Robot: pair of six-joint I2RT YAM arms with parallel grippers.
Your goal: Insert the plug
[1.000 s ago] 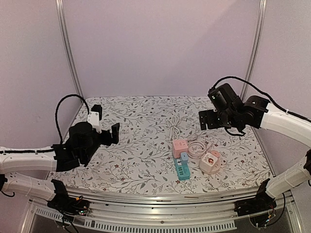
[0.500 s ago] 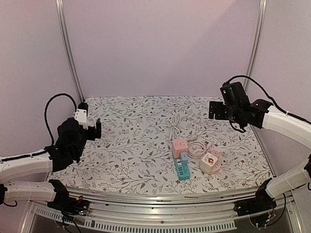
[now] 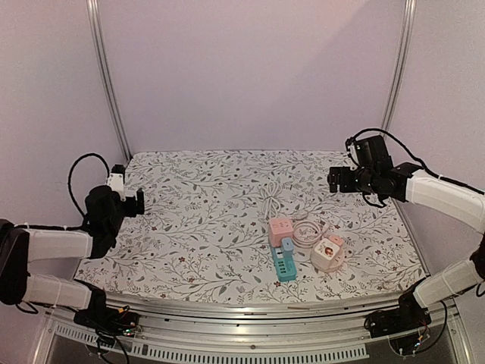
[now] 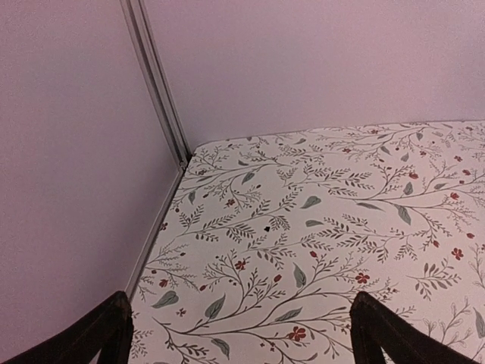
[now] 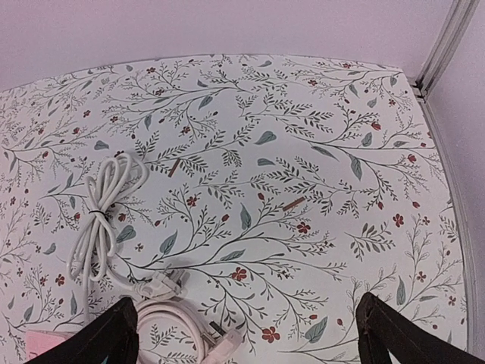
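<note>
Top view, left gripper (image 3: 130, 195): jaws spread wide with nothing between them, hanging over the table's left edge, about halfway back.
Top view, right gripper (image 3: 342, 180): released and bare as well, above the right side of the table (image 3: 204, 182), toward the far right corner.
Top view, sockets: a pink cube socket (image 3: 281, 227) sits right of centre, a blue power strip (image 3: 285, 263) lies just beside its near side, and a second pink cube (image 3: 327, 252) stands near it on the right.
Top view, cables: a coiled cable (image 3: 307, 233) lies between the two cubes, and a bundled white cable (image 3: 271, 199) lies just behind the first cube.
Top view, plug: too small to pick out here.
Left wrist view, left gripper (image 4: 241, 326): its dark fingers (image 4: 106, 334) stand at the bottom corners, far apart, with only flowered cloth between them.
Left wrist view, table (image 4: 341, 189): the far left corner shows, with a metal post (image 4: 155, 83) rising from it.
Right wrist view, right gripper (image 5: 246, 315): its dark fingers (image 5: 114, 334) are wide apart, grasping nothing.
Right wrist view, plug (image 5: 161, 287): white and flat on the table (image 5: 303, 136), at the end of the bundled white cable (image 5: 102, 205), just beside the coiled cable (image 5: 182, 326), touched by neither finger.
Right wrist view, pink cube socket (image 5: 38, 345): only a corner shows, at the lower left.
</note>
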